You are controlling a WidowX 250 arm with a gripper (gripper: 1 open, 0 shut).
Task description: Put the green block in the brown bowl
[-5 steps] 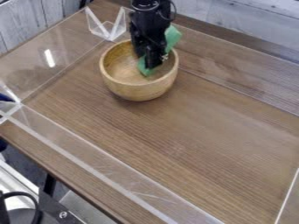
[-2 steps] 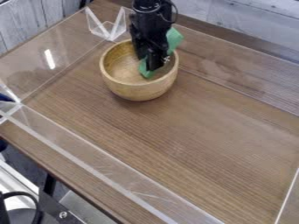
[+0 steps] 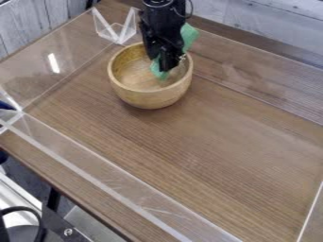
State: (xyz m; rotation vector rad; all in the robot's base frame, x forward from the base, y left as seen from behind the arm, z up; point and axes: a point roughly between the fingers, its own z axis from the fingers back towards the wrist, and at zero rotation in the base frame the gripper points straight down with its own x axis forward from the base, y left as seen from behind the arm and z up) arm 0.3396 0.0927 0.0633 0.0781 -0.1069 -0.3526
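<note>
The brown bowl (image 3: 142, 83) stands on the wooden table at the back, left of centre. My gripper (image 3: 163, 59) hangs over the bowl's far right side, pointing down, shut on the green block (image 3: 187, 36). The block is tilted. Its upper end sticks out to the right of the fingers and its lower end shows just above the inside of the bowl near the rim. The fingers hide the block's middle. I cannot tell whether the lower end touches the bowl.
A clear plastic stand (image 3: 111, 26) sits behind the bowl to the left. Low clear plastic walls (image 3: 38, 142) run around the wooden table (image 3: 202, 142). The table's front edge drops off at the lower left.
The gripper and the green block have moved slightly up over the bowl's far side. The bowl has stayed in place.
</note>
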